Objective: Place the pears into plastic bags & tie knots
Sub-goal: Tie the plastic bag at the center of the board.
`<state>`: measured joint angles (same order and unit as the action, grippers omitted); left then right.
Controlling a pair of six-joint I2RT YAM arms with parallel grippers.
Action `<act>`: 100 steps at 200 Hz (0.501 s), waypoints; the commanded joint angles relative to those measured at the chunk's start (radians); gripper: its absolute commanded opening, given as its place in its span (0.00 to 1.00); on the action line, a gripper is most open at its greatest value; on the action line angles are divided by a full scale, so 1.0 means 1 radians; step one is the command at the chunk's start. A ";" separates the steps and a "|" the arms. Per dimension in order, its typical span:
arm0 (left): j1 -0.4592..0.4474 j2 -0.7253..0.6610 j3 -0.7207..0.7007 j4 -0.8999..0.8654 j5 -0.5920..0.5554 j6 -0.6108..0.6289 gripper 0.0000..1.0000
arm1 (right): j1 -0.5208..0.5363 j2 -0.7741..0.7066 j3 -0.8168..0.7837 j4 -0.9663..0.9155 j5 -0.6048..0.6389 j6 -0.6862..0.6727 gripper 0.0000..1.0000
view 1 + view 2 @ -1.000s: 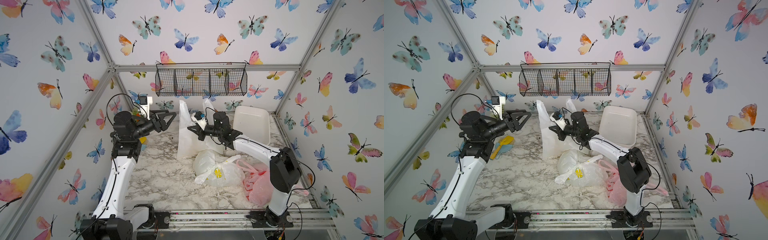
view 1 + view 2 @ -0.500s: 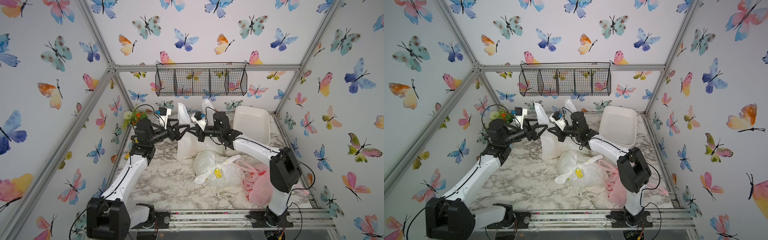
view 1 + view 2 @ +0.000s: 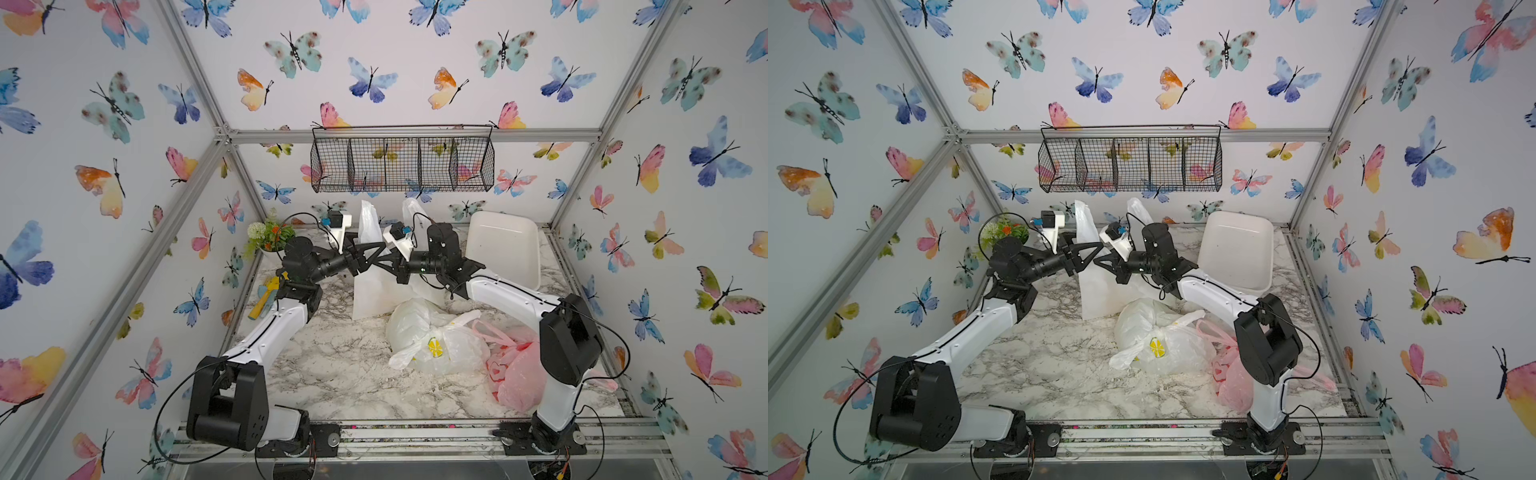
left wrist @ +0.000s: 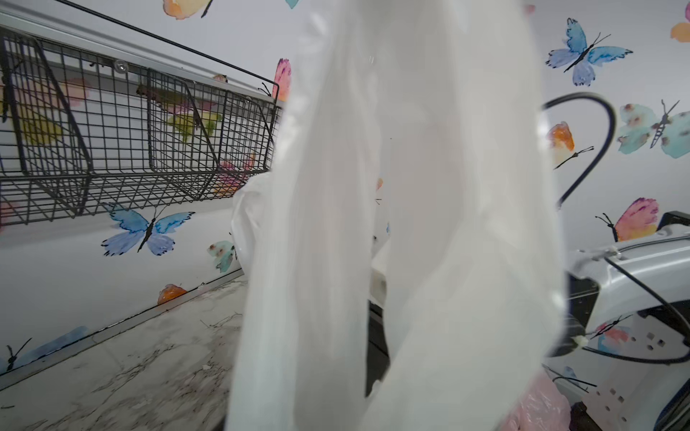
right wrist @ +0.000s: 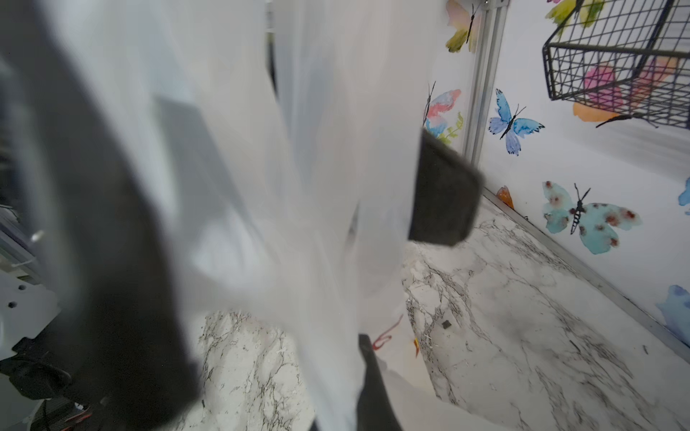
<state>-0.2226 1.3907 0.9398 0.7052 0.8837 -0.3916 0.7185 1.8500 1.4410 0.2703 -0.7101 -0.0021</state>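
A white plastic bag [image 3: 382, 291] stands upright at the back middle, its two handle strips pointing up. My right gripper [image 3: 390, 259] is shut on its upper edge from the right. My left gripper [image 3: 368, 255] reaches in from the left, tip to tip with the right one. Its jaws stand apart, with bag film between them. The bag [image 4: 392, 224] fills the left wrist view and hides those jaws. A tied lemon-print bag [image 3: 432, 345] and a pink bag [image 3: 515, 374] lie in front. The pears are hidden.
A white tub [image 3: 503, 245] leans at the back right. A black wire basket [image 3: 403, 164] hangs on the back wall. A small flower pot [image 3: 268, 237] and a yellow-and-blue toy [image 3: 266, 293] sit by the left wall.
My left arm has swung in from the left wall to the white bag's handle, and its jaws have narrowed. The right arm and the bag have stayed put.
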 commanded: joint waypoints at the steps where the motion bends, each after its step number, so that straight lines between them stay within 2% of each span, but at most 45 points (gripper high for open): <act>1: -0.008 0.046 0.017 0.106 0.082 -0.061 0.28 | -0.005 -0.003 0.022 0.030 -0.019 0.030 0.07; 13: 0.003 0.051 0.009 0.149 0.086 -0.094 0.11 | -0.014 -0.030 0.018 0.009 0.006 0.032 0.18; 24: 0.013 0.049 0.002 0.176 0.090 -0.112 0.00 | -0.039 -0.073 0.002 -0.006 0.018 0.051 0.32; 48: 0.025 0.058 0.002 0.181 0.133 -0.118 0.00 | -0.123 -0.206 -0.036 -0.033 0.055 0.088 0.50; 82: 0.022 0.070 -0.010 0.249 0.171 -0.180 0.00 | -0.372 -0.285 -0.078 -0.097 0.089 0.228 0.61; 100: 0.019 0.075 -0.010 0.275 0.177 -0.205 0.00 | -0.422 -0.267 -0.118 -0.087 0.099 0.218 0.69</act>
<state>-0.2005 1.4521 0.9382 0.8909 1.0111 -0.5407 0.3599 1.5513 1.3819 0.2222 -0.6518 0.1604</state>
